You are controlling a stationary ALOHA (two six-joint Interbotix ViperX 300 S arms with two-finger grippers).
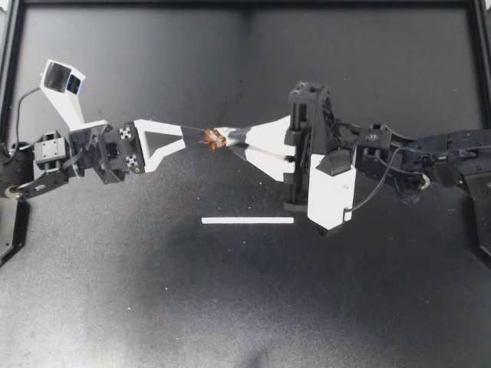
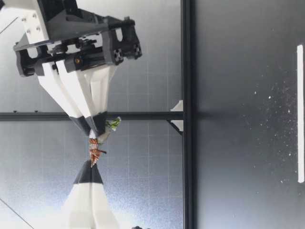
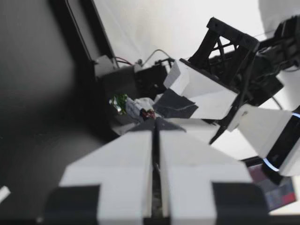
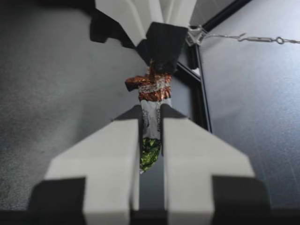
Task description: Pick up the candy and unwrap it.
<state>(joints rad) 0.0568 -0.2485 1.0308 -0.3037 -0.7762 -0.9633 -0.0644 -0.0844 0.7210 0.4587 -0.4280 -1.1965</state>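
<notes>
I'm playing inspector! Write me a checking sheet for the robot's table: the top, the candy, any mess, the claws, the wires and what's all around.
Surface: dark table with a few pale specks.
Job's things: candy held in the air above the table, wrapper not yet off.
Clutter: one white strip lying on the table.
Grippers: left gripper and right gripper each shut on one end of the candy.
Cables: black cable looping along the right arm.
Surroundings: black frame around the table.

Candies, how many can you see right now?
1. The candy is held above the table between my left gripper and my right gripper, each shut on one wrapper end. No other shows.
</notes>
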